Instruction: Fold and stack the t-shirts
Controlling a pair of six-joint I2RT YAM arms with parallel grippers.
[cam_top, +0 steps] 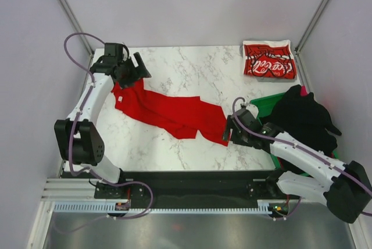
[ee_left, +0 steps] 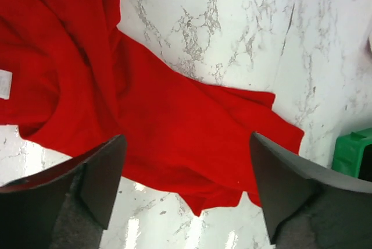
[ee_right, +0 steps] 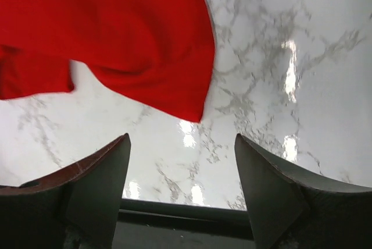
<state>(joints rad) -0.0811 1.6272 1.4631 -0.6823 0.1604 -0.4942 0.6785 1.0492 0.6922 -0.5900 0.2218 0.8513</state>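
A plain red t-shirt (cam_top: 168, 112) lies stretched in a long crumpled band across the marble table (cam_top: 192, 68), running from back left to front right. A folded red t-shirt with white Coca-Cola script (cam_top: 268, 60) rests at the table's back right corner. My left gripper (cam_top: 132, 70) hovers open over the plain shirt's collar end. In the left wrist view the left gripper (ee_left: 187, 138) has only the red shirt (ee_left: 145, 115) lying below its spread jaws. My right gripper (cam_top: 228, 130) is open at the shirt's front right corner. In the right wrist view the right gripper (ee_right: 182, 138) holds nothing, and the red shirt's corner (ee_right: 145, 45) lies just ahead.
A green bin (cam_top: 264, 105) with a heap of black cloth (cam_top: 305, 118) in it stands at the right edge, next to my right arm. The dark front rail (cam_top: 192, 176) borders the table's near edge. Grey walls close in on three sides.
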